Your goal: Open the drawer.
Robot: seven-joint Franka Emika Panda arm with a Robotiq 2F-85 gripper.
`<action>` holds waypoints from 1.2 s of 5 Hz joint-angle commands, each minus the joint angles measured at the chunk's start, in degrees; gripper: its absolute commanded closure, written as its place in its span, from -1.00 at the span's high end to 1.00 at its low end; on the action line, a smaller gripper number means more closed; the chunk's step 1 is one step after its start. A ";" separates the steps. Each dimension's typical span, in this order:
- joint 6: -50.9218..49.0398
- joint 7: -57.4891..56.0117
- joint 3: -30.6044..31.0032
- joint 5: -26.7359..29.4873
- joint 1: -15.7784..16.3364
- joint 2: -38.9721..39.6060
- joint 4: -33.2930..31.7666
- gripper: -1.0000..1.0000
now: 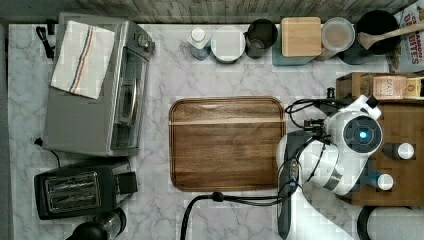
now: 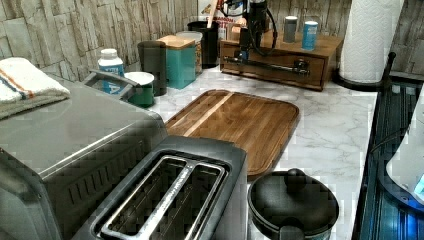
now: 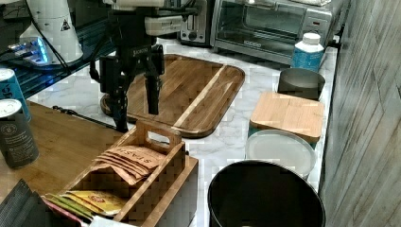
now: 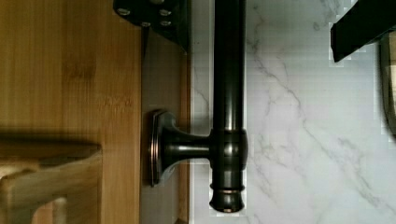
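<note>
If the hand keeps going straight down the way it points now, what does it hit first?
Most likely the drawer's bar handle: in the wrist view it runs between the open hand's fingers, one on each side. Depth is unclear; beyond it lies the marble counter.

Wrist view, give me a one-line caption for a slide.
Open fingers straddle the drawer's dark bar handle near its end post, above the marble counter.

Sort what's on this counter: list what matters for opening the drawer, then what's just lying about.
For the job:
drawer
bar handle
gripper, open, fingers either side of the handle

Lying about:
cutting board
toaster oven
toaster
paper towel roll
tea box
</note>
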 commanded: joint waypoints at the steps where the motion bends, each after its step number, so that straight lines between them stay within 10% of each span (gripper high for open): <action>1: 5.02 5.36 -0.30 2.57 -0.18 0.45 -1.63 1.00; 6: 1.80 5.26 -1.61 5.83 2.46 1.84 -2.29 1.00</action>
